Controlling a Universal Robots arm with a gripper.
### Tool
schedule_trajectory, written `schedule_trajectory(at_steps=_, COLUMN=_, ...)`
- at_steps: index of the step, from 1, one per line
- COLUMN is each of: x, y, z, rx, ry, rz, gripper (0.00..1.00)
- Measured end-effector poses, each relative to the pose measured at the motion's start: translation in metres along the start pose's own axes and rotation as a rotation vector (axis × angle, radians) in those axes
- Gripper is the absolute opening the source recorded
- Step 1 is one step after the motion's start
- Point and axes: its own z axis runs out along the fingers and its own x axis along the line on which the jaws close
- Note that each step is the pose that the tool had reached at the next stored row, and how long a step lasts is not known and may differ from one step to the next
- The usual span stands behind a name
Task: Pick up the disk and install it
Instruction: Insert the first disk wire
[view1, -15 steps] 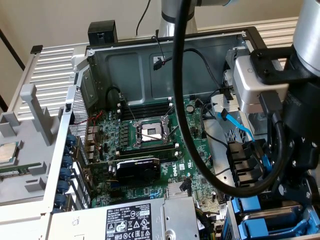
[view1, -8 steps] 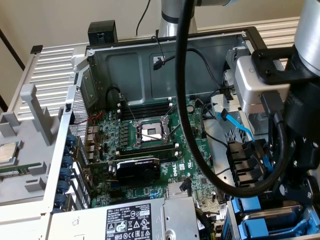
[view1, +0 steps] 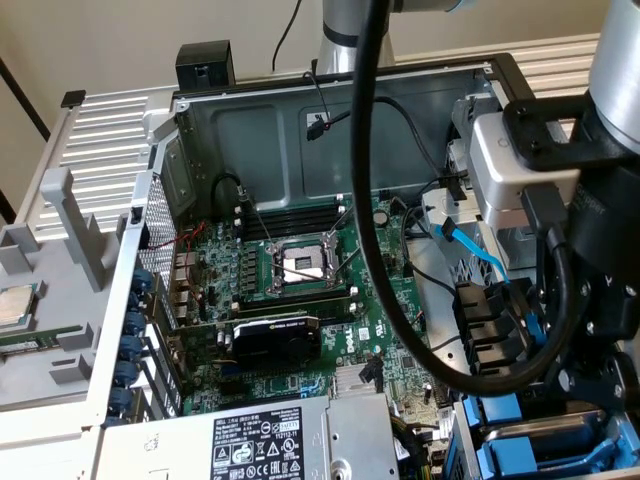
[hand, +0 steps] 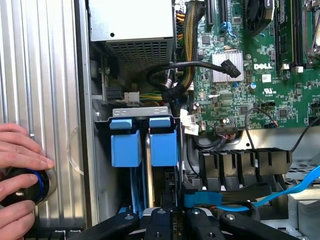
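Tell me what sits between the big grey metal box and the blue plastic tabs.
Wrist view: black and yellow wires and a white plug lie between that grey box and the blue tabs.

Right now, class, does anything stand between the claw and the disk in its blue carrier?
Nothing visible does: the claw is directly at the disk in its blue carrier. A blue cable runs beside it, not across.
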Motion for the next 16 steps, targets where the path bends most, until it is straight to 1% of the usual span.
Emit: schedule_trajectory(at_steps=16, x=0.0001, y=0.0009, z=0.0003, rx=0.0003, ry=-0.0003, rz=0.0, gripper=0.18)
